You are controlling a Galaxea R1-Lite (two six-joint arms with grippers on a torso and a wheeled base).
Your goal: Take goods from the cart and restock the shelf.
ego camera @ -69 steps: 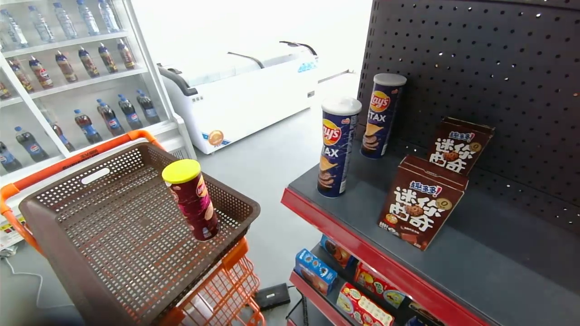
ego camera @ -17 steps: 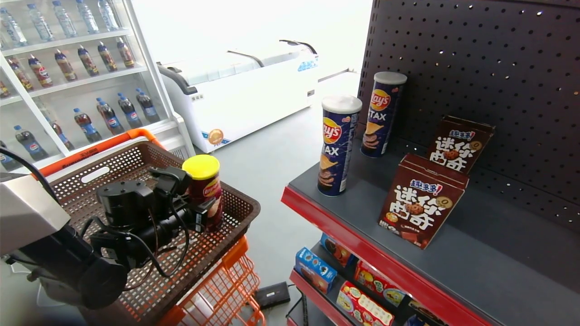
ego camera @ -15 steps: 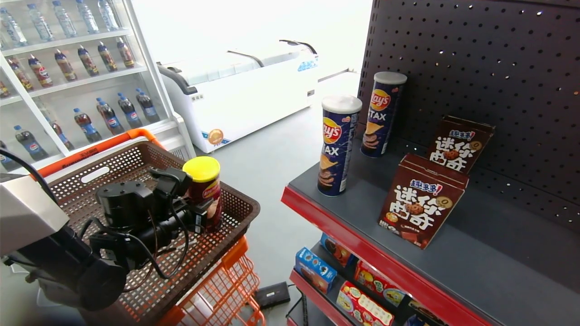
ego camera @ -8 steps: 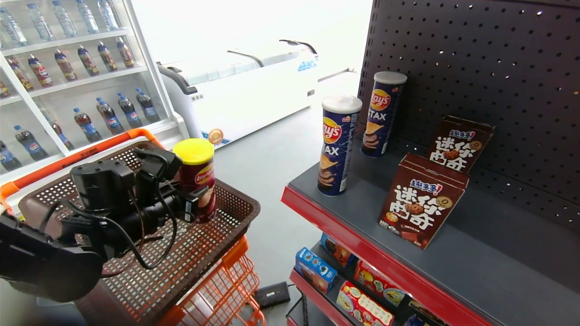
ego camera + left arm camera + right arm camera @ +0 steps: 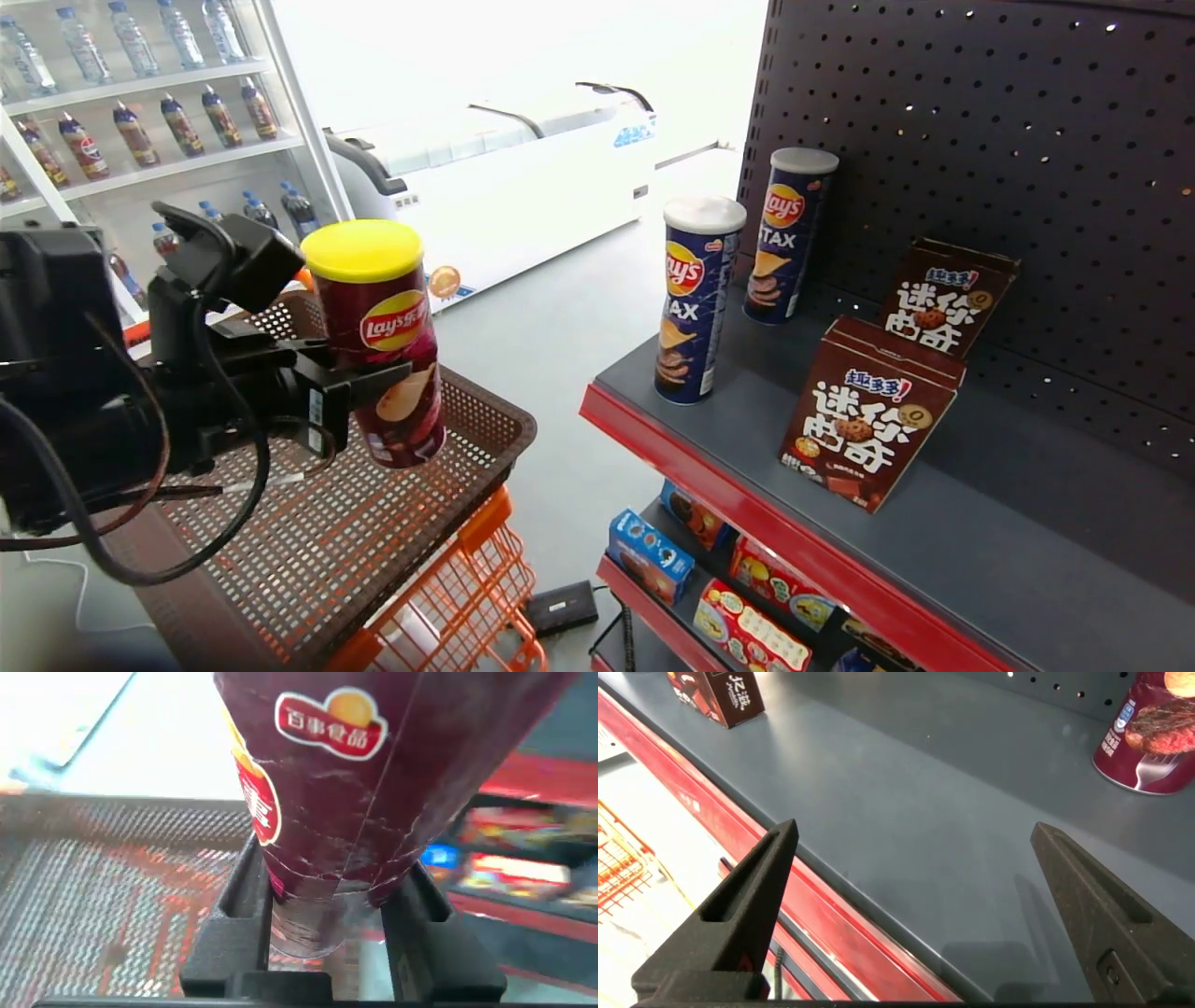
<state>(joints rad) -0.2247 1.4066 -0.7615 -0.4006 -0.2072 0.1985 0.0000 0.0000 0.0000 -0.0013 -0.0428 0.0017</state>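
The left gripper (image 5: 355, 373) was clamped on the maroon chip can (image 5: 378, 317), yellow-lidded, its round red-and-yellow logo facing out; it had risen well above the cart basket (image 5: 485, 425) since half a second before. The right gripper (image 5: 915, 840) hung spread over the grey shelf (image 5: 924, 775)

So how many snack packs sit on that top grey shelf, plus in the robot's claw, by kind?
Tall dark blue crisp tubes with white lids: 2
Brown cardboard biscuit boxes: 2
Maroon crisp tube with yellow lid, in the left gripper: 1
Red round can with a steak picture: 1
Total: 6
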